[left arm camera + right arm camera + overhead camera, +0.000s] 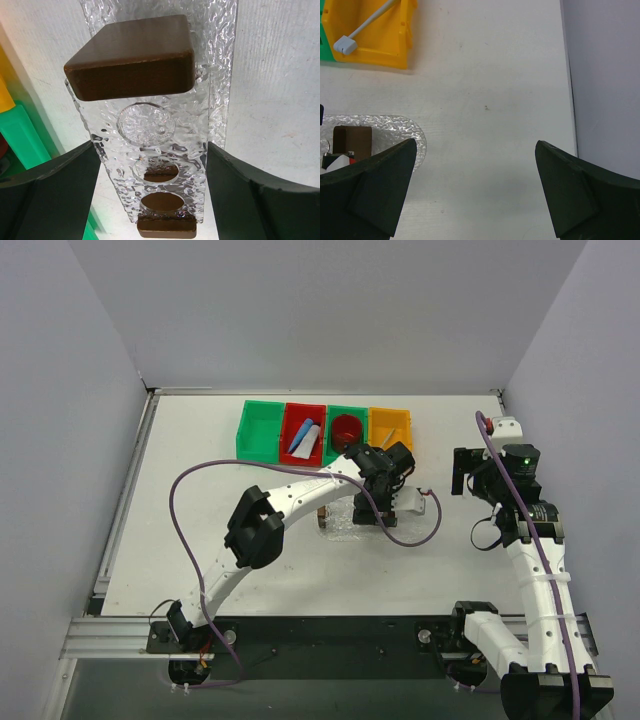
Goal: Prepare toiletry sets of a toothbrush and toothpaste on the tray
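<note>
The tray (150, 145) is clear bubbly plastic with round holes and a brown wooden block at each short end. It lies lengthwise under my left gripper (152, 152), which is closed on it, one finger on each side of it. In the top view the left gripper (375, 500) hides most of the tray (322, 516). The toothbrush (367, 29) lies in the orange bin (395, 55). A blue tube (299, 441) and a white tube (312, 431) lie in the red bin (303, 433). My right gripper (476, 145) is open and empty over bare table.
The tray sits on a clear bubbly oval mat (395, 131). A row of green, red, green and orange bins stands at the back; the second green bin holds a red cup (347, 427). The right wall (605, 75) is close to my right gripper (462, 473).
</note>
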`<state>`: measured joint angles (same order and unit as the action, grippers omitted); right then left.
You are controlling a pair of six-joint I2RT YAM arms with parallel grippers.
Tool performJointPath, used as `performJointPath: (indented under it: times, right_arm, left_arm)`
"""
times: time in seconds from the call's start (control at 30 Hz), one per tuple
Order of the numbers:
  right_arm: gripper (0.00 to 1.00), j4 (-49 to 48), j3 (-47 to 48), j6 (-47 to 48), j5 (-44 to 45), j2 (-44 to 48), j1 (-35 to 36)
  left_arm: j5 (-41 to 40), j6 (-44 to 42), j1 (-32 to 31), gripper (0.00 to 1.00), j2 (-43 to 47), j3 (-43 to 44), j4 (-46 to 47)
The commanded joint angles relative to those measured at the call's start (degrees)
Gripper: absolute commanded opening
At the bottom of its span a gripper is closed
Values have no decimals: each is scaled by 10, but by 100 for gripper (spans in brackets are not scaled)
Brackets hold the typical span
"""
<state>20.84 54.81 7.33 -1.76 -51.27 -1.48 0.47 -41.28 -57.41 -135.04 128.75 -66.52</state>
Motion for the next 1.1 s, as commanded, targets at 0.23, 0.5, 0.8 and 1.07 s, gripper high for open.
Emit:
performJointPath:
  times: [0.23, 0.5, 0.8, 1.07]
  right_arm:
    - [100, 0, 8, -6, 4, -6, -5]
    - [100, 2, 8, -7, 0, -7, -7]
    - [100, 3, 8, -7, -6, -6, -9]
    - [100, 6, 10, -6, -12, -15, -10]
  left_arm:
    - [8, 23, -2, 72, 15, 35, 24]
    - [16, 32, -2, 91, 16, 27, 33]
    - [24, 30, -2, 93, 37, -32, 88]
    - [14, 28, -1, 95, 65, -73, 140]
